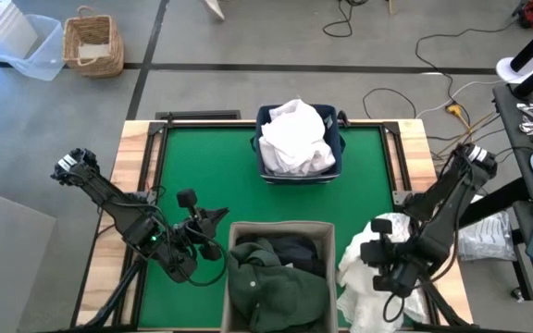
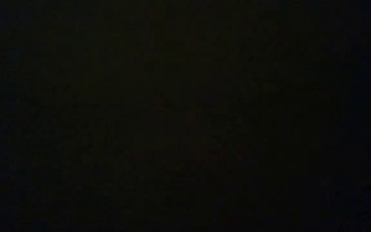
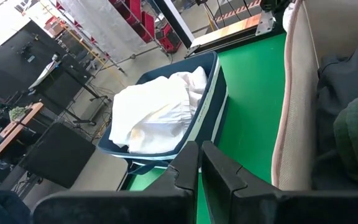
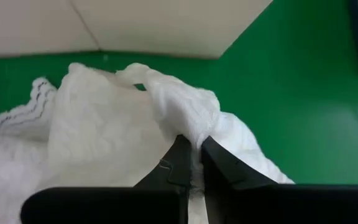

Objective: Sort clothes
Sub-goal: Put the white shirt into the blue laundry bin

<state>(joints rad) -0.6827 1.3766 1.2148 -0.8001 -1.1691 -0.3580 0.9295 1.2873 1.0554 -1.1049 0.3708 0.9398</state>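
table [image 1: 368,157]: green mat, wood edges
beige bin [image 1: 280,230]: near edge, dark green garment [image 1: 276,291] on top
navy bin [image 1: 337,139]: far side, white clothes [image 1: 294,139] inside
right gripper [image 4: 192,163]: pinched on white garment [image 4: 104,118], right of beige bin
left gripper [image 3: 200,163]: closed, empty, left of beige bin

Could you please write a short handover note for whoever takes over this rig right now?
Right gripper: shut on the white garment lying on the green table right of the beige bin.
Left gripper: shut, empty, waiting left of the beige bin.
Done: white clothes in the navy bin; dark green and dark clothes in the beige bin.
Left: move the gripped white garment, probably to the navy bin. The low view is dark.
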